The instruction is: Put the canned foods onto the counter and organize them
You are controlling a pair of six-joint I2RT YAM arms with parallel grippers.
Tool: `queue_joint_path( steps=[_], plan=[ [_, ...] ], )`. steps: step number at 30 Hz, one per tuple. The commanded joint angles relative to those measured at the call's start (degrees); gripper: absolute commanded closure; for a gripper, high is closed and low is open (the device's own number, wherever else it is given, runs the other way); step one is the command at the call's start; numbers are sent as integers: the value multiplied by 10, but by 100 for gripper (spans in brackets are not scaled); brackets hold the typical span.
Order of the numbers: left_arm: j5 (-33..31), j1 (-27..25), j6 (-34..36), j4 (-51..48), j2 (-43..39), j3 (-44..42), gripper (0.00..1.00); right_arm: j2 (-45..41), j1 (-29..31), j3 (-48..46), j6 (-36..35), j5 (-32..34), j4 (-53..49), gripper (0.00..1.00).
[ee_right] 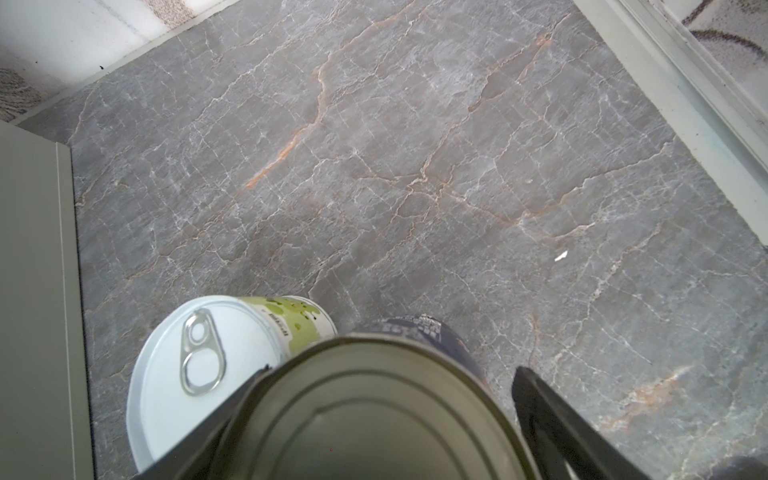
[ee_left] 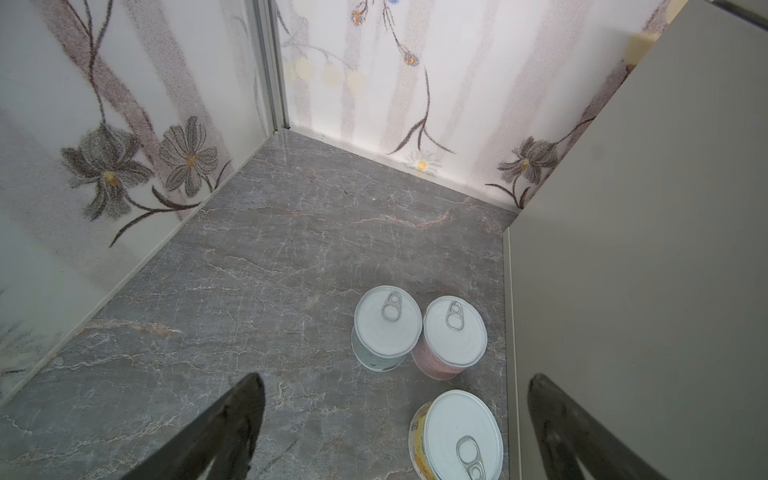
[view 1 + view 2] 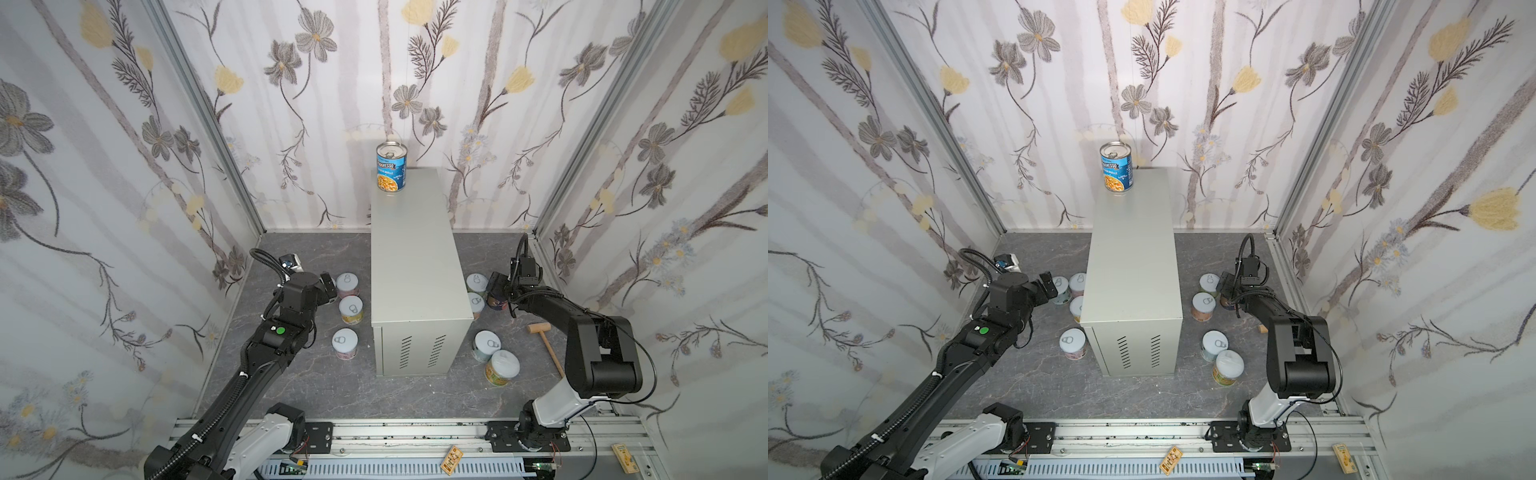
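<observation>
Nearest, on the floor right of the surface (image 3: 415,266), a tilted can (image 3: 502,368) leans against an upright blue-grey can (image 3: 487,345). A wooden mallet (image 3: 544,345) lies near them on the right. Left of the surface, a lone short can (image 3: 345,343) stands upright.

Farther back on the left, the left gripper (image 2: 395,378) hangs with its jaws spread wide and empty. Beside it, close to the surface's left side, stand a yellow can (image 2: 461,432), a pink can (image 2: 455,336) and a pale-green can (image 2: 386,328).

Opposite, the right gripper (image 1: 392,369) straddles the dark navy can (image 1: 365,411), which stands on the floor just beside a green-labelled can (image 1: 199,374). Whether the jaws clamp it cannot be told.

Farthest, the blue Progresso can (image 3: 391,166) stands upright on the surface's far left corner.
</observation>
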Motion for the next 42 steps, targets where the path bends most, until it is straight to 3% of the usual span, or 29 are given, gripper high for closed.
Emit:
queue_joint_path(
  steps=[1,9,17,25,34,42],
  plan=[
    [-6,1,-2,11,1,5,0,-5,1,-2,15,13,1,16],
    [2,0,-4,8,1,7,0,-42,0,-20,15,36,24,30],
    [124,1,3,16,23,26,0,-128,1,-39,14,22,47,37],
    [83,1,-19,-20,25,42,0,-215,2,-9,15,-37,48,40],
    [110,1,-47,-21,11,47,0,-261,24,111,-1,-134,59,43],
    [212,1,-64,-25,4,73,0,-188,93,329,-80,-181,-21,43]
  ],
)
